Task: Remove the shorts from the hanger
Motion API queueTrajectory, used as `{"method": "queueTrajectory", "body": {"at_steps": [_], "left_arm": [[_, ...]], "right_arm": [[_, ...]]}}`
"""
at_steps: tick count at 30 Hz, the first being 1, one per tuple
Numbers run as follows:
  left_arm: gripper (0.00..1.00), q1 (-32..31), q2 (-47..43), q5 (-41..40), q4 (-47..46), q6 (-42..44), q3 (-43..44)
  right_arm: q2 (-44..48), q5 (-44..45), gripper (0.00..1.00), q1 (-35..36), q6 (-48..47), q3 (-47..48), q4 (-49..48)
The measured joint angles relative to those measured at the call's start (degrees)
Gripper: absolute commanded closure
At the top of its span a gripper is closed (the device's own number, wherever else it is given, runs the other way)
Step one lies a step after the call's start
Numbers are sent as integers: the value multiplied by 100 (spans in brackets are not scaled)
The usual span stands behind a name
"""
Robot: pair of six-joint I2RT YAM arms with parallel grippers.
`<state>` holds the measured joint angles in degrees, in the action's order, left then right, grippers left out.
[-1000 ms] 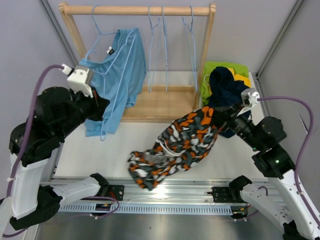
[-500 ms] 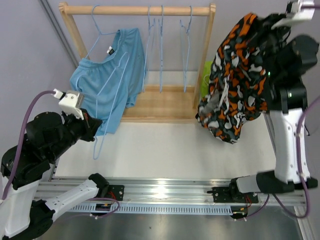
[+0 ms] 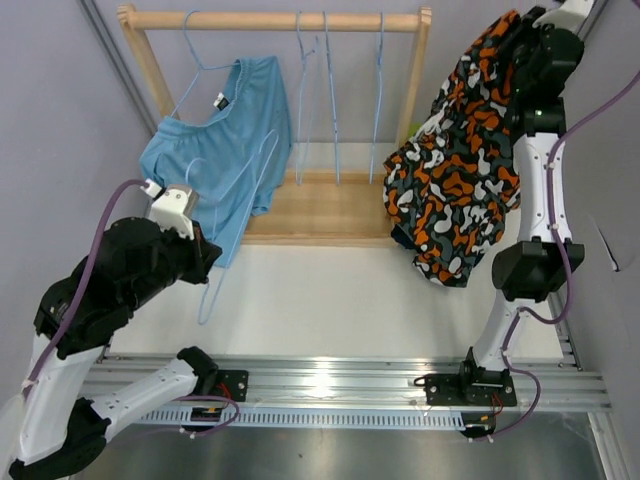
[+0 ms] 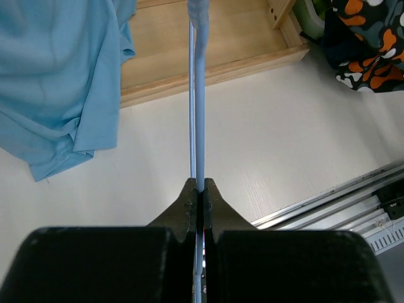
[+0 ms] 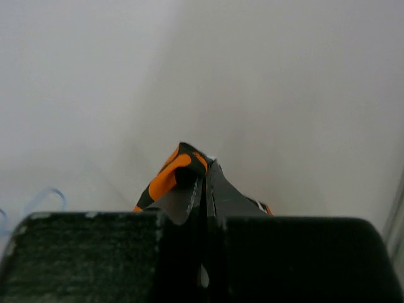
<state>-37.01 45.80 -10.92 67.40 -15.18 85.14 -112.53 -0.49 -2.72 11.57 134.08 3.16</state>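
Note:
High at the back right, my right gripper [image 3: 518, 40] [image 5: 203, 173] is shut on the top edge of the orange-black-white camouflage shorts [image 3: 455, 190] [image 5: 173, 173], which hang free in the air, off any hanger. At the left, my left gripper [image 3: 205, 262] [image 4: 199, 186] is shut on a light blue wire hanger [image 3: 232, 225] [image 4: 199, 95] that carries no cloth. The light blue shorts [image 3: 215, 165] [image 4: 57, 76] still hang from a hanger on the rail, just behind the held hanger. The camouflage shorts [image 4: 369, 44] also show at the left wrist view's top right.
A wooden rack [image 3: 280, 20] with a plank base [image 3: 320, 210] stands at the back, with bare wire hangers [image 3: 330, 100] on its rail. A bit of green cloth [image 3: 410, 132] peeks out right of the rack. A metal rail [image 3: 320, 385] runs along the near edge.
My right arm has swung from over the table to high at the back right, lifting the camouflage shorts. My left gripper shifted slightly with its hanger.

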Motion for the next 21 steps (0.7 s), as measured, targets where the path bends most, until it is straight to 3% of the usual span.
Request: {"method": "queueTrajectory", "body": {"at_steps": [3, 8, 9, 10, 11, 12, 13, 21], "left_arm": [[100, 2, 129, -9, -125, 2, -7], [100, 2, 584, -109, -334, 28, 138], [100, 9, 732, -116, -367, 46, 225], [100, 35, 896, -111, -411, 72, 330], [100, 68, 1082, -96, -455, 90, 457], [100, 125, 1283, -79, -498, 125, 612], [100, 192, 1475, -50, -522, 149, 807], [100, 909, 2793, 131, -645, 374, 2111]], "right_arm": [[162, 26, 100, -37, 186, -1292, -516], [887, -26, 100, -17, 678, -4555, -1366], [1001, -66, 96, 2, 793, -5075, -1379], [1095, -118, 81, 11, 892, -5504, -1368], [1202, -179, 60, 22, 1003, -5864, -1360], [1314, -225, 14, 39, 1117, -6146, -1331], [1473, -267, 1, 63, 1174, -6369, -1300], [4063, -297, 0, 442, 1139, -7615, -1049]]}}
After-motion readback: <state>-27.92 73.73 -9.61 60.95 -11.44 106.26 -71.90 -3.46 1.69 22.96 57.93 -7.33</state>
